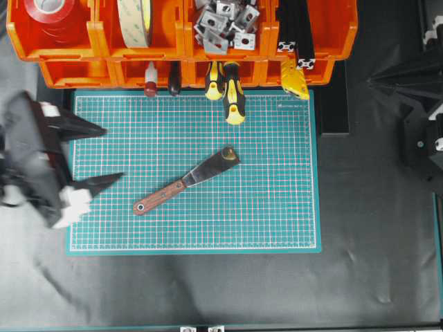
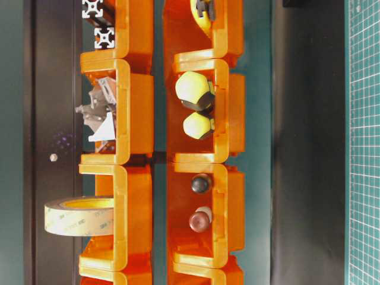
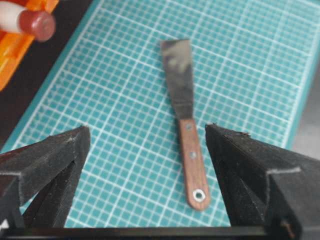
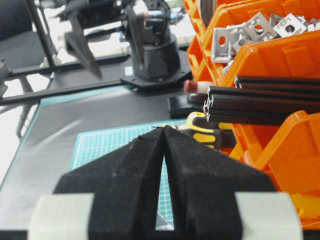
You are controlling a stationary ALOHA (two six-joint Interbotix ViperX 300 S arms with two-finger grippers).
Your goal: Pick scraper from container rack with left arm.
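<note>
Ahead of your wide-apart left gripper (image 3: 145, 170), scraper (image 3: 189, 135) lies flat on the mat (image 1: 277, 207); fingers may skid off that thin handle.

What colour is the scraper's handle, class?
Reddish-brown wood, on the scraper lying on the green mat; the left wrist view shows it best.

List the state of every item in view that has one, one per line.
scraper: lying flat on the green mat, out of the rack, not held.
left gripper: open, empty, at the mat's left edge.
right gripper: shut, empty.
container rack: bins stocked, tool handles sticking out in front.
yellow-and-black screwdrivers: resting in a front bin, handles over the mat.
tape roll: standing on edge in its bin.
</note>
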